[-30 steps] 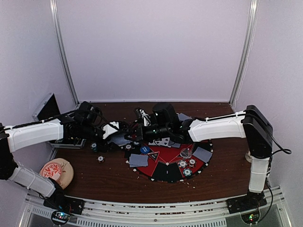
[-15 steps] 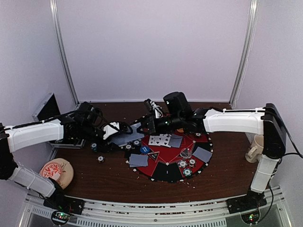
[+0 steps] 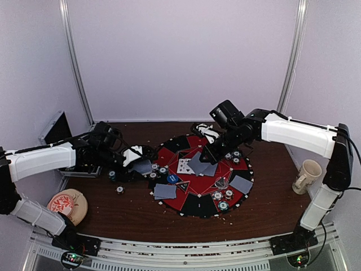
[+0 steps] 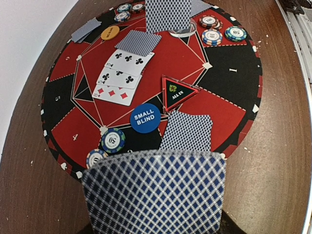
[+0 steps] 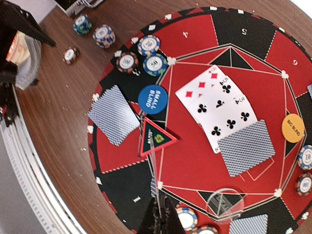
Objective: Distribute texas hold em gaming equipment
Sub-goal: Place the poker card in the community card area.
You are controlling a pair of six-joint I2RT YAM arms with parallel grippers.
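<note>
Overhead the right tool (image 3: 207, 157) pinches a card (image 3: 197, 164) that its wrist view shows edge-on; left tool (image 3: 137, 160) grips the deck (image 4: 155, 192).

A blurred stack of blue-backed playing cards (image 4: 155, 192) fills the bottom centre, covering the near rim of the round red-and-black mat (image 4: 229, 63) on the brown desk (image 4: 278, 161). Just above it lies a face-down card (image 4: 187, 132), with the blue SMALL BLIND disc (image 4: 145, 118) to its left and the ALL IN triangle (image 4: 178, 90) above. Three face-up cards (image 4: 121, 77) overlap at centre left. Poker chips (image 4: 113, 140) sit at lower left and upper right.
</note>
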